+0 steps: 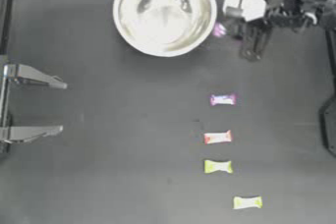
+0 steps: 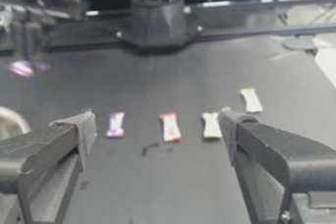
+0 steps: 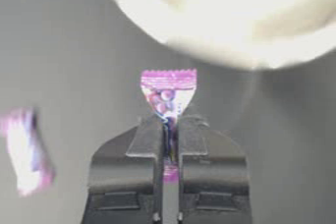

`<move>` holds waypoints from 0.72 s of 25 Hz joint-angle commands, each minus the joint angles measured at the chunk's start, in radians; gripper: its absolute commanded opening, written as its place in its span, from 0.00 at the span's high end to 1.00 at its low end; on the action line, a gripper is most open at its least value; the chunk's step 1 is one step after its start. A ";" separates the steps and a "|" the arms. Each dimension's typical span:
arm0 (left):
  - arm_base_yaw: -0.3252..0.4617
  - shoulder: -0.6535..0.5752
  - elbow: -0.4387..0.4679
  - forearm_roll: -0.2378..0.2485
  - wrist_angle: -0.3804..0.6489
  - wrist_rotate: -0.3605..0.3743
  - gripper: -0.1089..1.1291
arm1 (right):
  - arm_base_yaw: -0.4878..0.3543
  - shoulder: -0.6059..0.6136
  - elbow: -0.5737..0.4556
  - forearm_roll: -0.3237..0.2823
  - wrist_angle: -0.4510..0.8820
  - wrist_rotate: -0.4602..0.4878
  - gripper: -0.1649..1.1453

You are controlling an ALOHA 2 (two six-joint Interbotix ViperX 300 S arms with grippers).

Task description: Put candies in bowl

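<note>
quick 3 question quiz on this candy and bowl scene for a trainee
1. True or false: the right gripper is shut on a purple candy.
2. How many candies lie on the table in the top view? A) two B) four C) six
3. Fill in: the left gripper sits at the table's left side with its jaws ____.

Key: 1 true, and it is right beside the bowl. 2 B. 3 open.

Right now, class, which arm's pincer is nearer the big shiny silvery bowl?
Right. The right pincer, shut on a purple-pink wrapped candy, hovers just beside the large shiny silvery bowl's rim. The left pincer waits open at the table's left side, far from it.
</note>
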 commanded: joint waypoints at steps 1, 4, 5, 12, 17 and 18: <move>0.002 0.012 -0.014 -0.002 -0.003 -0.002 0.08 | -0.018 0.026 -0.083 0.015 -0.058 -0.003 0.67; 0.002 0.012 -0.015 -0.002 -0.003 -0.002 0.08 | -0.029 0.091 -0.129 0.017 -0.120 -0.003 0.67; 0.002 0.012 -0.015 -0.002 -0.005 -0.002 0.08 | -0.032 0.115 -0.144 0.018 -0.149 -0.005 0.67; 0.003 0.012 -0.020 -0.002 -0.006 0.000 0.08 | -0.040 0.281 -0.273 0.025 -0.227 -0.005 0.68; 0.002 0.017 -0.018 -0.002 -0.011 0.000 0.08 | -0.040 0.374 -0.359 0.020 -0.227 -0.005 0.68; 0.003 0.017 -0.020 -0.002 -0.011 0.002 0.08 | -0.040 0.388 -0.371 0.020 -0.225 -0.005 0.68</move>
